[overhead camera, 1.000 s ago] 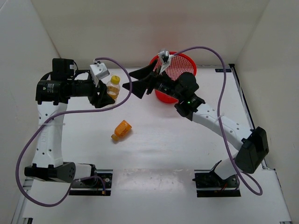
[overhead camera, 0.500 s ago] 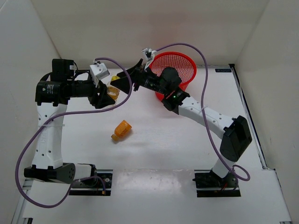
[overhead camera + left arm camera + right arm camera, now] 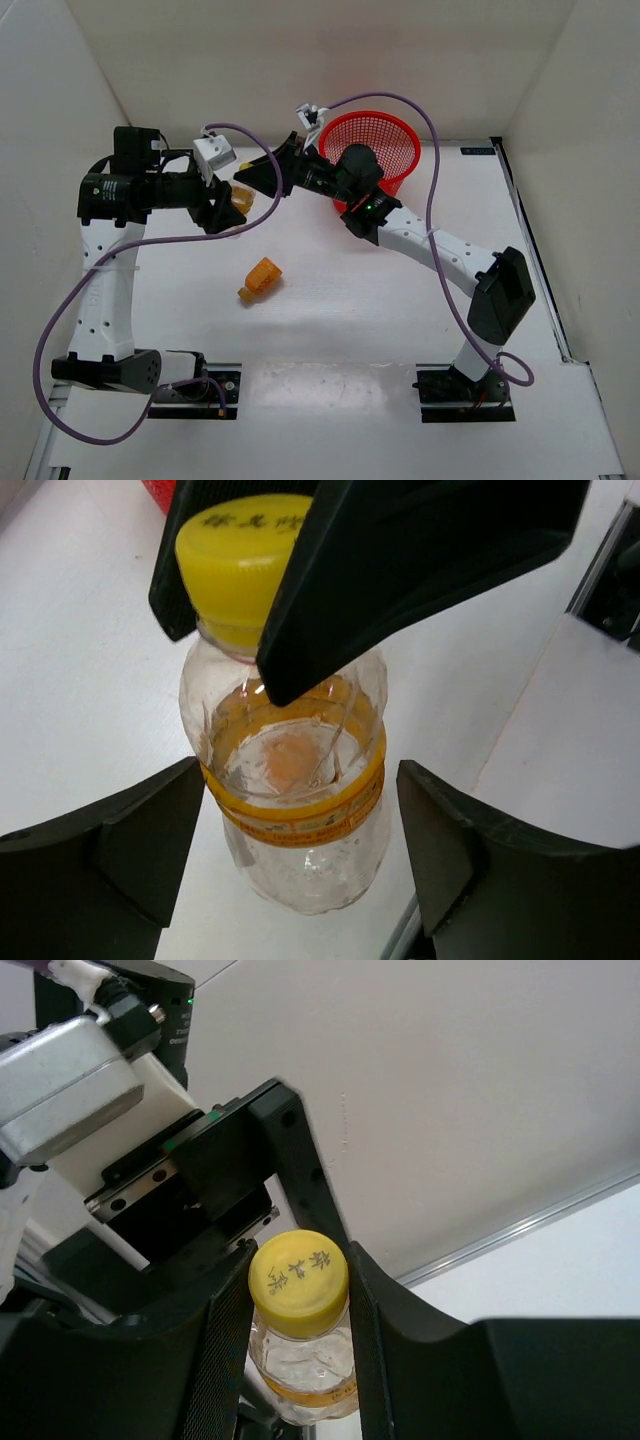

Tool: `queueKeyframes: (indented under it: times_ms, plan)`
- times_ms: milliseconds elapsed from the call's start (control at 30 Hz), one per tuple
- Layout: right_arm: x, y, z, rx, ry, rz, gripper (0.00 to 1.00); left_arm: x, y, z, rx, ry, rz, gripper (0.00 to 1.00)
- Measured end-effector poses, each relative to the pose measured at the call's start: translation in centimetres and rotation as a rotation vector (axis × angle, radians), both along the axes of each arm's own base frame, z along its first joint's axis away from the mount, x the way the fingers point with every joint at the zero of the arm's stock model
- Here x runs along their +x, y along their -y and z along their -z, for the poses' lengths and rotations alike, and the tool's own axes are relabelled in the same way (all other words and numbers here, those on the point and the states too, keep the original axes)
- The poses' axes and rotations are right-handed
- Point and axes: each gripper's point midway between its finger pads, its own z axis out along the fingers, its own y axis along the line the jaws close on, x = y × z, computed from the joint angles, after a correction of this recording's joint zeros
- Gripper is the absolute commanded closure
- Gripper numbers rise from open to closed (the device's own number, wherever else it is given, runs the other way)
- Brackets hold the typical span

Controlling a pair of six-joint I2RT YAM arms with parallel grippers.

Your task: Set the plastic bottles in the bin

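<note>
Left of the bin [image 3: 372,113], the right gripper [image 3: 298,1285] had just clamped the clear bottle [image 3: 300,1365] at its cap; the left gripper [image 3: 298,840] had parted its jaws (handover under way).

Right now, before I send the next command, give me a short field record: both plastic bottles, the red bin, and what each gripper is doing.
clear plastic bottle with yellow cap: held between the two arms, not in the bin
right gripper: shut on that bottle's cap and neck
left gripper: open, fingers either side of the bottle's body with gaps showing
stubby orange plastic bottle: lying on its side on the white table, untouched
round red mesh bin: upright at the far side, no bottle visible inside
</note>
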Motion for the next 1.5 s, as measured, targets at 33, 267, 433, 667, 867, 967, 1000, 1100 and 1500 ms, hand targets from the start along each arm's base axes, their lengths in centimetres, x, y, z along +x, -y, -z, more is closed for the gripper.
queueKeyframes:
  times_ms: [33, 267, 433, 667, 867, 967, 1000, 1100, 1500]
  plan:
    - [0.1, 0.0, 0.1, -0.002, -0.007, 0.007, 1.00, 0.1, -0.1, 0.2, 0.006, -0.004, -0.008, 0.00]
    - [2.4, 0.6, 1.7, -0.053, -0.039, 0.145, 1.00, 0.9, -1.5, 1.0, 0.063, -0.024, -0.108, 0.00]
    - [7.5, 3.8, 3.1, -0.200, -0.009, 0.493, 1.00, 1.5, -3.8, 0.9, 0.143, 0.035, -0.243, 0.00]
    - [18.4, 14.5, -0.4, -0.401, 0.132, 1.173, 1.00, -1.4, -7.0, 3.6, 0.252, 0.056, -0.377, 0.00]
    - [25.3, 21.9, 6.1, -0.694, 0.085, 1.420, 0.29, -0.9, -8.8, 8.9, 0.386, -0.089, -0.431, 0.00]
    - [26.7, 23.9, 10.7, -0.856, 0.044, 1.423, 0.08, 0.1, -8.7, 11.2, 0.456, -0.168, -0.419, 0.00]
    - [26.8, 24.3, 11.8, -0.895, 0.032, 1.407, 0.04, 0.3, -8.3, 11.9, 0.477, -0.187, -0.404, 0.00]
    - [26.7, 24.8, 13.3, -0.943, 0.011, 1.374, 0.03, 0.6, -6.5, 13.3, 0.526, -0.217, -0.336, 0.00]
    - [16.0, 27.8, 7.9, -0.748, -0.025, 1.299, 0.03, 0.4, 2.4, 22.6, 0.715, -0.384, -0.070, 0.00]
